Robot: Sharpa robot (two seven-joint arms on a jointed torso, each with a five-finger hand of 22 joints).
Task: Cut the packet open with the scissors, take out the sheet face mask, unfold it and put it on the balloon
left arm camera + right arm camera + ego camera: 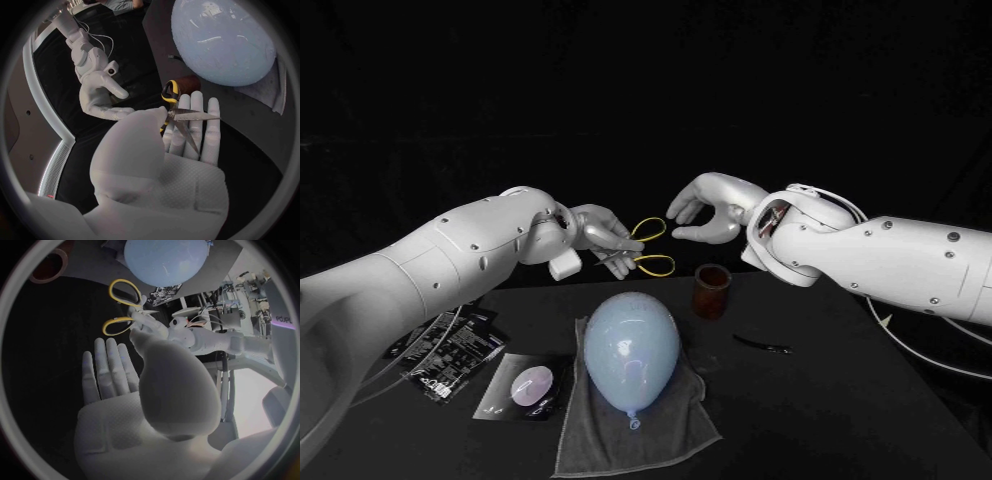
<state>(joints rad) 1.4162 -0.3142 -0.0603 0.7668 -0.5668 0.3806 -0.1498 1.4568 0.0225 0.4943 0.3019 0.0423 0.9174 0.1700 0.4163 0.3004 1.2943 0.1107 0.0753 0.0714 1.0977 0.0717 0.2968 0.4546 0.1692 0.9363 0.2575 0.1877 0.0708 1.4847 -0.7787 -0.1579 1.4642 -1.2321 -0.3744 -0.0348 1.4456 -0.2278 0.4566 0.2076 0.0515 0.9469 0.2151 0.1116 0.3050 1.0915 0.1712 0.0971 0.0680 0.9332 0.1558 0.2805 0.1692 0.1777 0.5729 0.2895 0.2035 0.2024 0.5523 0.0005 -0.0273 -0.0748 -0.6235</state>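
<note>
Obs.: the left hand [596, 235] held the yellow-handled steel scissors [648, 247] in the air above the far part of the black table [848, 400]. In the left wrist view the blades [190, 116] lay across its extended fingers, and the thumb clamped them near the pivot. The yellow loops pointed towards the right hand [704, 212]. That hand hung just beside the upper loop with its fingers extended side by side, the thumb apart and nothing in them. I could not tell whether it touched the loop.

The dark square packet with a pale oval print [527, 386] lay flat on the table, uncut, just left of the grey towel [668, 425]. The pale blue oval balloon [635, 348] lay on that towel, below the two hands.

Judged step: passing the scissors to the right hand.

Risks:
- The grip was on smooth blades only. If the right hand pushed on a loop, the scissors could pivot or slip out.
- If the scissors dropped, they would likely land on or near the balloon, and the point could burst it.
- The fingers could miss the loops and close outside them, which would leave the scissors unable to cut.
- If the left hand let go too soon, nothing would be holding the scissors.
</note>
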